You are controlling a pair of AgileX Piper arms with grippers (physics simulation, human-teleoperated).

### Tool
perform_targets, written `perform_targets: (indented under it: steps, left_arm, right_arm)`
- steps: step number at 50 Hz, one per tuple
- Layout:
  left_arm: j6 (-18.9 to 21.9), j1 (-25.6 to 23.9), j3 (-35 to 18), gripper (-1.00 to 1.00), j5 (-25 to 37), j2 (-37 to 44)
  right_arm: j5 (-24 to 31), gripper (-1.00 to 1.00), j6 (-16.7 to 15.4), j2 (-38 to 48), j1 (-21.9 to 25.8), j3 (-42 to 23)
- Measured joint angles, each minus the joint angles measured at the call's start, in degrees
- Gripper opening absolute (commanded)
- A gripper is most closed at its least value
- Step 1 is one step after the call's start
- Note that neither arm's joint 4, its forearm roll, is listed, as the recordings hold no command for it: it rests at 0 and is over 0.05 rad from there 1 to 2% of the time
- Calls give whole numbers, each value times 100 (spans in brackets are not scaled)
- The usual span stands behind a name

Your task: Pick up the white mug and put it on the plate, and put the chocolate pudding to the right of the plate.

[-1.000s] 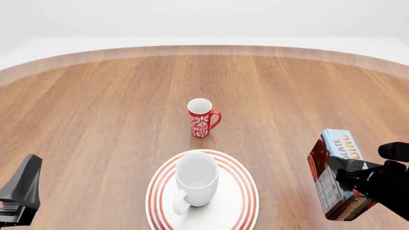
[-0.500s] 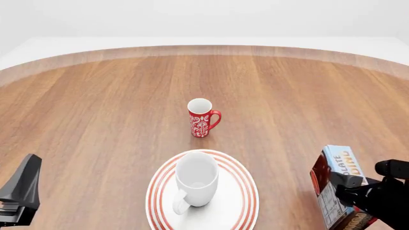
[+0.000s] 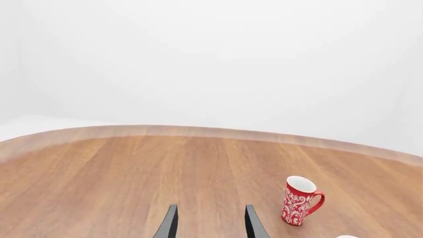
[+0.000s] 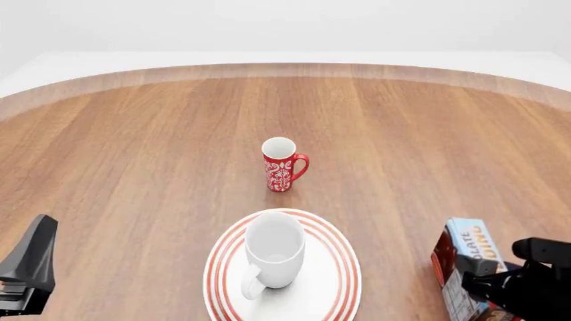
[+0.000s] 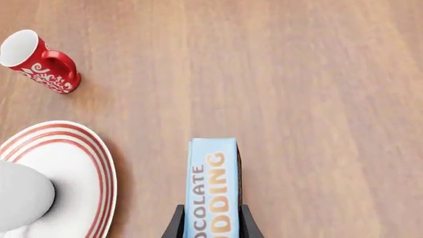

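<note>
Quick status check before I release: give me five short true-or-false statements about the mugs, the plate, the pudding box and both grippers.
1. The white mug stands upright on the plate. True.
2. The right gripper is empty. False: it is shut on the chocolate pudding.
3. The chocolate pudding is to the right of the plate in the front view. True.
4. The red mug lies tipped over on the plate. False: it stands upright on the table, beyond the plate.
5. The left gripper holds the white mug. False: it is open with nothing between its fingers, off to the plate's left.
</note>
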Motion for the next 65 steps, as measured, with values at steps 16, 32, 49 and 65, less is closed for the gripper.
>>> perform_targets:
  steps: [16, 32, 49, 65]
  left_arm:
    - [-1, 3, 2, 100, -6, 0]
    - [-3, 2, 3, 100, -7, 0]
    - [-1, 2, 3, 100, -7, 0]
    - [0, -16, -33, 100, -4, 0]
  right_arm:
    - [-255, -100, 28, 174, 44, 115]
    - [-347, 100, 131, 275, 110, 207]
    - [-209, 100, 137, 187, 129, 149]
    - [148, 100, 89, -83, 80, -103]
